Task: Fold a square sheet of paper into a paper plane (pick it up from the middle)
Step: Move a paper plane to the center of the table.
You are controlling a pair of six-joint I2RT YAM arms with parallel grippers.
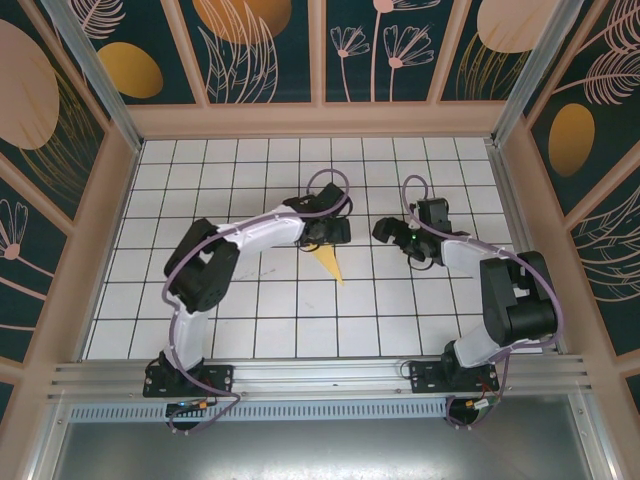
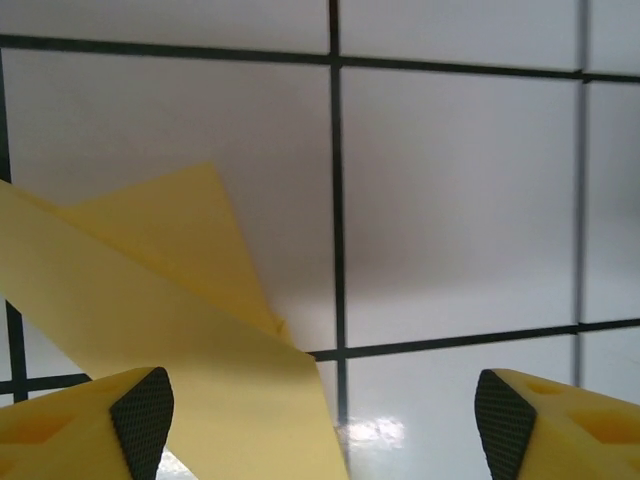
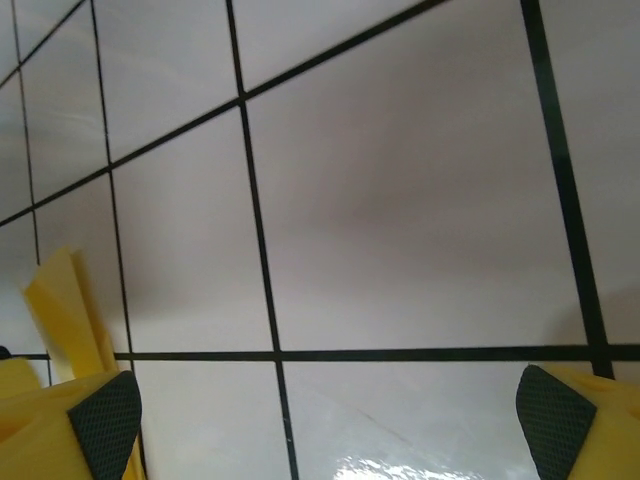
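you have the paper plane lying on the tiled table as a slim yellow wedge. in the top view its long axis runs from about 11 o'clock to 5 o'clock, the sharp tip at the 5 o'clock end and the wider end tucked under the left gripper. that gripper hangs right over it with its jaws wide apart and nothing clamped. in the left wrist view the folded paper plane fills the 8 o'clock side of the gap and reaches past the left pad; i cannot tell if they touch. your right gripper is also spread wide and empty, off at 3 o'clock from the plane. the left arm is the nearer one, i judge.
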